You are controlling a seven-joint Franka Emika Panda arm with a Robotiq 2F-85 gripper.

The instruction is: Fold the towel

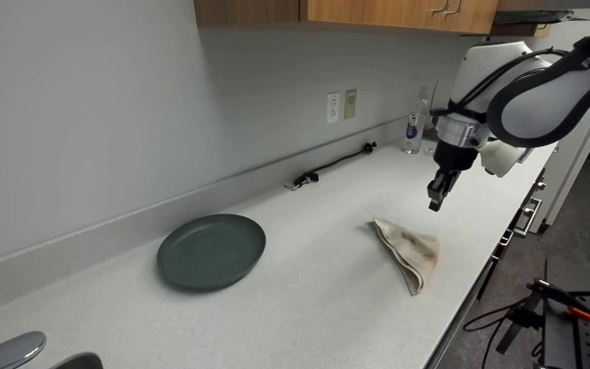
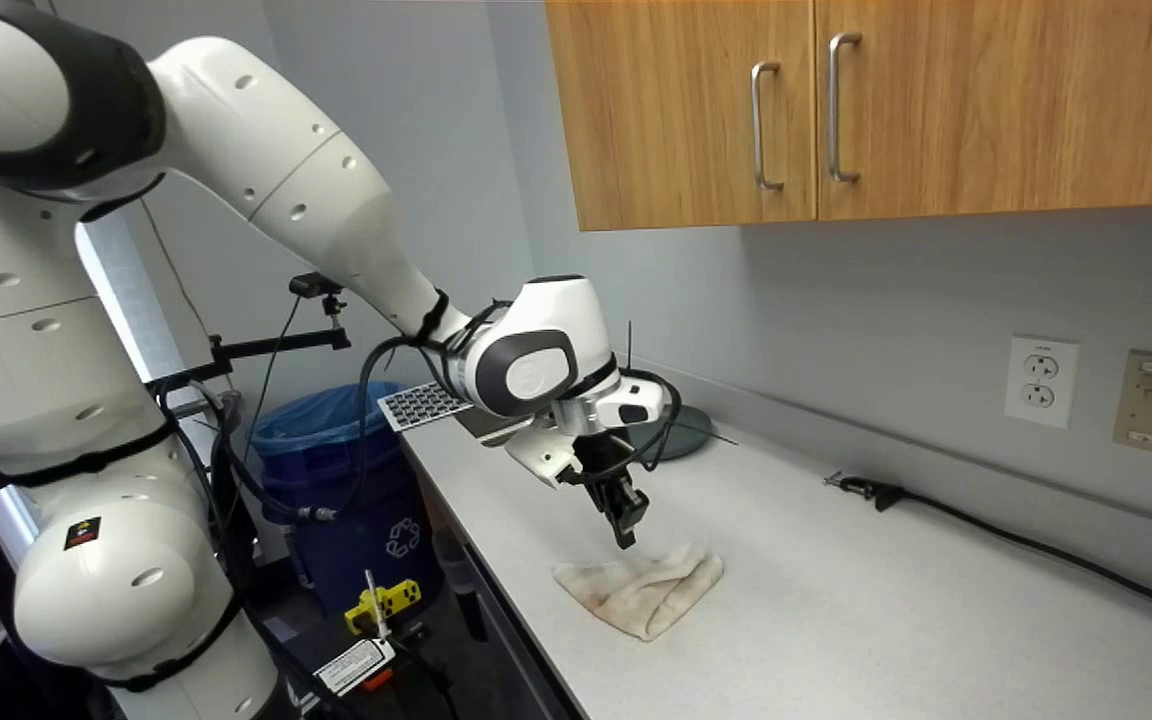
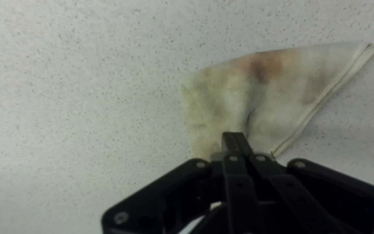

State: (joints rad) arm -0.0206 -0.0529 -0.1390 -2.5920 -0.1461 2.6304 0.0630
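A cream towel with reddish and dark stains lies on the counter in both exterior views point(image 1: 415, 251) point(image 2: 641, 592). It is folded into a rough triangle with layered edges along one side. It also shows in the wrist view point(image 3: 278, 97), where my fingers hide its near part. My gripper point(image 1: 435, 201) hangs above the counter, apart from the towel, pointing down and tilted. It also shows in an exterior view point(image 2: 624, 532) above the towel's far edge. In the wrist view the fingertips point(image 3: 235, 138) are pressed together with nothing between them.
A dark green plate point(image 1: 212, 251) lies on the white counter point(image 1: 295, 312). A black cable with a clamp point(image 1: 308, 178) runs along the wall. A clear bottle point(image 1: 414, 128) stands behind the arm. Wooden cabinets point(image 2: 696, 120) hang above. The counter's front edge drops to the floor.
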